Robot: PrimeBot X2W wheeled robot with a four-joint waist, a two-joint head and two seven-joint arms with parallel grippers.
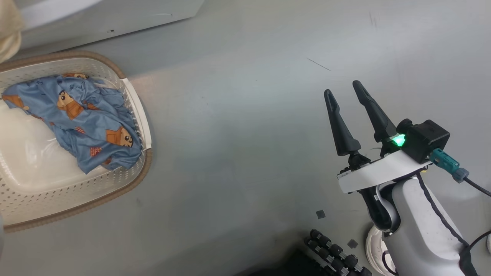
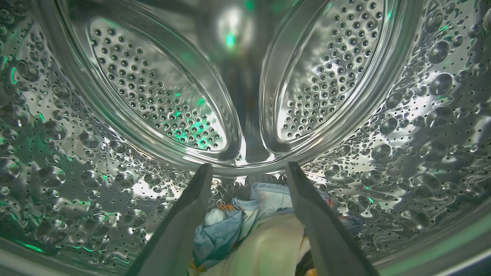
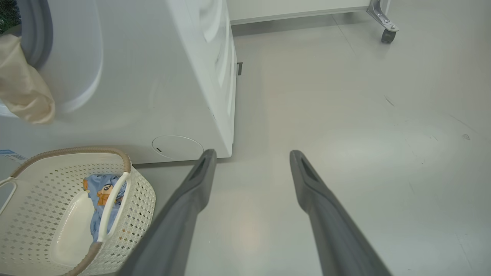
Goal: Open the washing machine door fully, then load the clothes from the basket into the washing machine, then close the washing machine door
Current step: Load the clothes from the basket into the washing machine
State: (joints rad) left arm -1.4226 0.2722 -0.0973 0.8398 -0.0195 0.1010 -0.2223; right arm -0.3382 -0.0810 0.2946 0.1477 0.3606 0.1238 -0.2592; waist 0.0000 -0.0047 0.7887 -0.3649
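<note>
- Left gripper (image 2: 248,166), closest to the lens in its wrist view: you have it deep inside the drum (image 2: 76,161), fingers spread wide, nothing pinched between the tips.
- Clothes (image 2: 264,199) lie loose on the drum's bottom, under and between those fingers: light-blue folds with a plain cream piece nearest the wrist.
- Basket (image 1: 69,199) sits on the floor (image 1: 245,153) at the left edge of the head view, just beside the washing machine (image 3: 153,76).
- Printed blue garment (image 1: 88,122) is heaped against the basket's right-hand wall. Its long axis runs from the upper-left rim down to the lower-right corner, and the basket's lower-left part is bare.
- Cream fold (image 3: 23,84) hangs at the machine's mouth; you cannot tell what it is.
- Right gripper (image 1: 342,87) hovers over bare floor at the right, jaws parted and empty, tips pointing up the head view.
- Judgement: loading is partly done. The garment lies well to the left of the right jaws, on the left arm's side, so your next pick suits the left arm once it backs out of the drum.
</note>
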